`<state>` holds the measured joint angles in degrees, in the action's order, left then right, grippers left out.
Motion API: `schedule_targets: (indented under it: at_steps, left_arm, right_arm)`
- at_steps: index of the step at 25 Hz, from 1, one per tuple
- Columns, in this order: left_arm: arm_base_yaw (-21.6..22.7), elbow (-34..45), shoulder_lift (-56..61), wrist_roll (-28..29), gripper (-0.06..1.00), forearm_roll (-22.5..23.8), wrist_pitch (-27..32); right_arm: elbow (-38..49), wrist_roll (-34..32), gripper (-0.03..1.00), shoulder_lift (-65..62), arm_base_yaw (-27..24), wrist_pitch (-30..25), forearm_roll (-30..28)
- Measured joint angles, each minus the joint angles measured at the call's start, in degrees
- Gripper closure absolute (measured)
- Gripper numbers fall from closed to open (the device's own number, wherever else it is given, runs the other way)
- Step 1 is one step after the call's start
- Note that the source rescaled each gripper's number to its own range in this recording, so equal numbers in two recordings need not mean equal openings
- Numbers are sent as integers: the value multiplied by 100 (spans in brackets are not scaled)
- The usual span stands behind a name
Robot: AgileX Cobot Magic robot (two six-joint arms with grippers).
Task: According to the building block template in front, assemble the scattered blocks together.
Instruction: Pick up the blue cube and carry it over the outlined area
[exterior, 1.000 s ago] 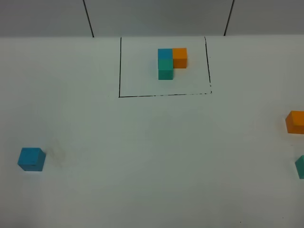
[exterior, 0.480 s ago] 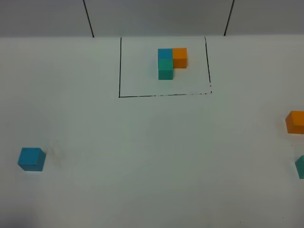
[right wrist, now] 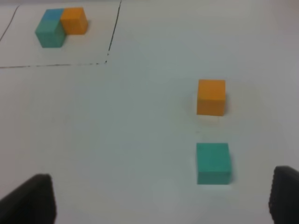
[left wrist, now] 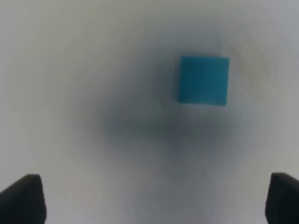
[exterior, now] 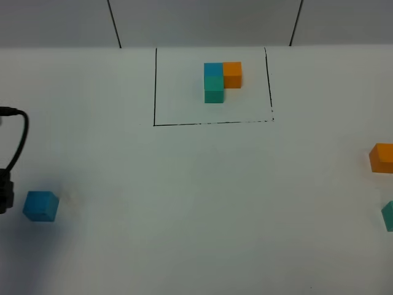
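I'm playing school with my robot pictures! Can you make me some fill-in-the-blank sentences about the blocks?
The template holds ___ cubes.
The loose cube in the left wrist view is ___.
The loose orange cube and loose teal cube lie on the ___ side of the table.
Missing words: three, blue, right.

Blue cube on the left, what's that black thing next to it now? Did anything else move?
The left arm has come in from the left edge of the high view, trailing a black cable, and now sits beside the blue cube. Its tool is open and empty, with that cube ahead of it. The blue cube, orange cube, teal cube and framed template stayed put.
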<state>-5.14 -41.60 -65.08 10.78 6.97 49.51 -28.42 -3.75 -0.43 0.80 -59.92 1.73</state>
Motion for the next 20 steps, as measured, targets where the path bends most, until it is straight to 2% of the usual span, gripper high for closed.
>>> schedule_targets:
  at_steps: [8, 13, 20]
  left_arm:
    - [0, -58, -2261, -36, -5, -165, -1357]
    - [0, -227, -2987, -54, -4, -407, -1471]
    - [0, -229, -3356, -107, 1, -444, -1525]
  right_arm:
    - [0, -5, 17, 0, 0, 0, 0]
    - [0, -16, 19, 0, 0, 0, 0]
    - [0, -17, 21, 0, 0, 0, 0]
